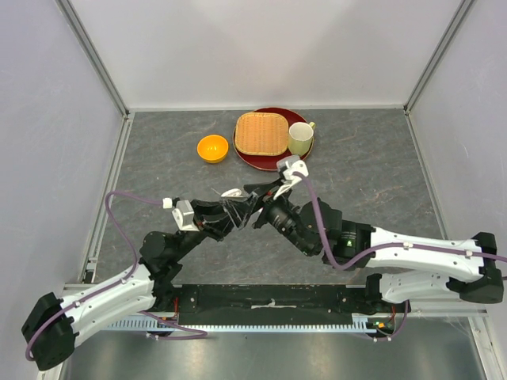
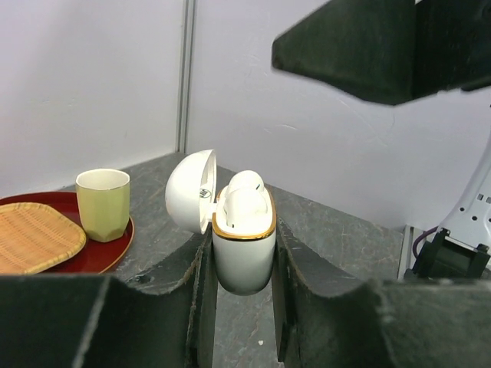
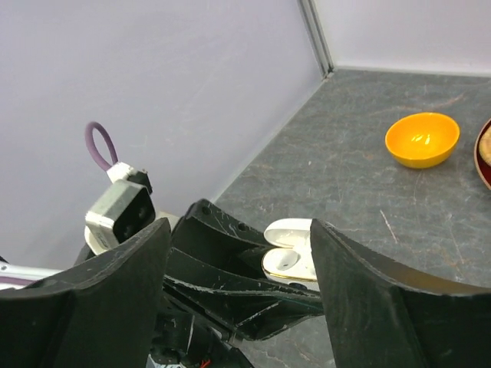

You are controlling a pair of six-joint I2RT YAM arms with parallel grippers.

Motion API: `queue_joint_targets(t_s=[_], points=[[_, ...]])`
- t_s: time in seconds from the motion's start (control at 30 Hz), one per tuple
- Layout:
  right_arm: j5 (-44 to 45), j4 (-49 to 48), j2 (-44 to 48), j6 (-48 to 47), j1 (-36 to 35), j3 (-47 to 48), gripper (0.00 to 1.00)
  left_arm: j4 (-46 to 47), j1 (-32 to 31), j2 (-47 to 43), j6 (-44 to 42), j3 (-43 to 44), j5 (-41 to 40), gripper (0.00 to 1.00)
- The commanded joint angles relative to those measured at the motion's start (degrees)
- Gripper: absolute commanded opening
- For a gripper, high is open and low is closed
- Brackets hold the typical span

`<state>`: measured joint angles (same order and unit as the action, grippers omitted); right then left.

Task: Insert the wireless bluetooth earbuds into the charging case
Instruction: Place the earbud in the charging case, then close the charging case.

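A dark grey stone-patterned table point(image 1: 372, 170) is seen; an orange bowl point(image 1: 212, 148) and a red round tray point(image 1: 261, 161) are set on it, close together.

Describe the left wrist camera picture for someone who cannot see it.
The left gripper clamps a small white charging case upright, its lid swung open to the left and a white earbud showing inside. Behind on the left, a pale green cup and a woven tray rest on a red plate.
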<state>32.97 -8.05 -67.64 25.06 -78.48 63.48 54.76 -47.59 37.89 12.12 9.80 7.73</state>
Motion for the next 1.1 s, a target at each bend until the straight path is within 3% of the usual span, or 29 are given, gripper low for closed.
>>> queue_joint_targets(t_s=[0.0,0.07,0.13,0.2,0.23,0.27,0.4,0.63,1.07], points=[[5.3,-0.1,4.1,-1.3,0.2,0.2,0.85,-2.2,0.2,-1.9,-2.0,1.5,1.0,0.02],[12.5,3.3,3.8,1.8,0.8,0.4,0.89,-3.6,0.3,-2.6,-2.0,1.4,1.8,0.02],[13.2,11.7,2.5,5.2,3.9,2.1,0.92,-5.0,0.3,-3.4,-2.1,1.8,2.6,0.02],[8.3,19.2,1.3,11.7,8.9,4.0,0.92,-7.4,0.2,-3.6,-2.6,2.3,5.0,0.02],[5.0,20.2,1.2,12.8,11.0,3.9,0.93,-8.6,0.3,-3.5,-2.7,2.7,7.0,0.02],[-3.8,20.7,0.9,14.6,13.0,3.8,0.93,-9.5,0.3,-3.4,-2.9,2.9,7.9,0.02],[-16.4,21.9,-0.9,15.6,19.0,3.2,0.92,-11.3,0.3,-2.9,-3.2,3.6,10.9,0.02],[-23.9,22.5,-4.2,15.3,19.2,3.2,0.93,-13.2,0.3,-1.6,-3.5,5.4,14.9,0.02],[-26.6,22.6,-3.8,15.4,19.2,0.3,0.93,-12.2,0.3,-0.9,-3.8,5.4,13.6,0.02]])
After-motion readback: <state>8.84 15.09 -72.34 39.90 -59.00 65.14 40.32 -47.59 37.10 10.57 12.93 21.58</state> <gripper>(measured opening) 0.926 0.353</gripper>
